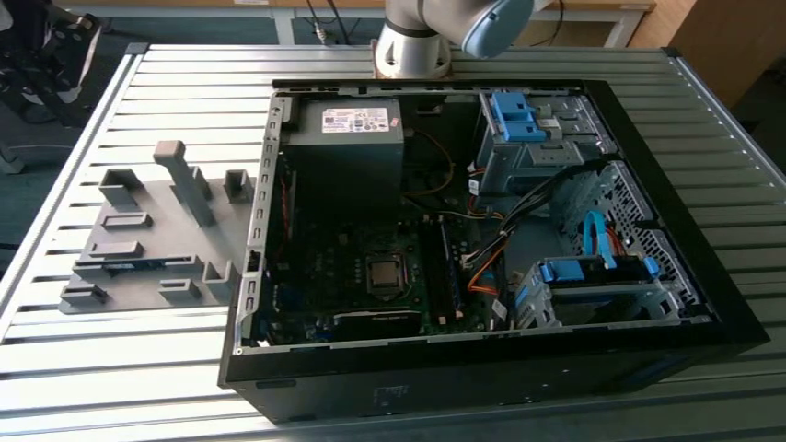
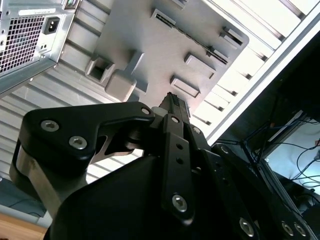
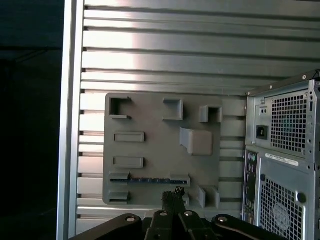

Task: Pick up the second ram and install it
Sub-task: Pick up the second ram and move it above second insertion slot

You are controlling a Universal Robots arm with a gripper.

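Note:
The second ram (image 3: 150, 180) stands on its long edge in a slot of the grey holder plate (image 3: 150, 115), a thin blue-green strip between two grey blocks. The same ram (image 1: 123, 265) shows in the exterior view near the front edge of the plate (image 1: 160, 239), left of the computer case. In the second wrist view the ram (image 2: 190, 37) is a dark line on the plate (image 2: 145, 35). My gripper (image 3: 173, 194) hangs well above the plate, apart from the ram. Its black fingers (image 2: 174, 102) are shut together with nothing between them.
An open black computer case (image 1: 491, 368) lies on the slatted metal table (image 1: 123, 387), its motherboard (image 1: 368, 276), cables and blue drive cages exposed. The case's rear panel (image 3: 285, 165) is beside the plate. The arm's base (image 1: 411, 46) stands behind the case.

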